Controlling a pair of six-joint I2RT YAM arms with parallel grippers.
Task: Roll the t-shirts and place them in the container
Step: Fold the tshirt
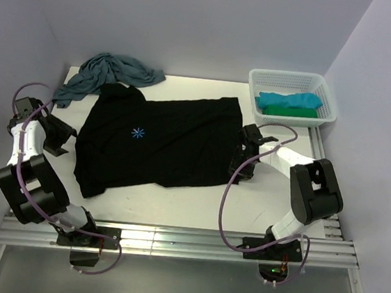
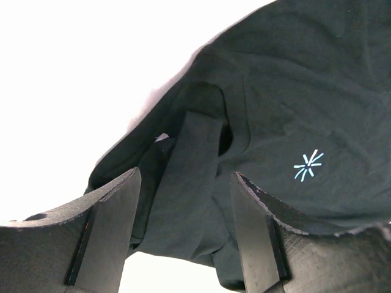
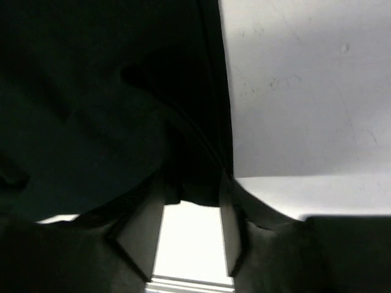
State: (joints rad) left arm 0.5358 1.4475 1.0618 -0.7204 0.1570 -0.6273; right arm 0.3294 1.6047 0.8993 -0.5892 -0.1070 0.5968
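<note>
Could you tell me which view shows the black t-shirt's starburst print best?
Left wrist: the starburst print looks large, its rays distinct on the black t-shirt. Top external shows only a small light-blue mark; right wrist shows none of it.

Four soft cloth t-shirts show in all: one large black t-shirt point(image 1: 174, 151) bearing one small light-blue starburst print point(image 1: 138, 133) at the centre of the one white counter point(image 1: 176, 200), one crumpled dusty-blue t-shirt point(image 1: 109, 73) at 11 o'clock, and one turquoise t-shirt point(image 1: 289, 100) and one green t-shirt point(image 1: 290, 112), both at 1 o'clock. Those two lie in the single white plastic mesh basket point(image 1: 287, 77). There are two black two-finger claws, the left claw point(image 1: 67, 140) at 9 o'clock and the right claw point(image 1: 238, 158) at 3 o'clock.
</note>
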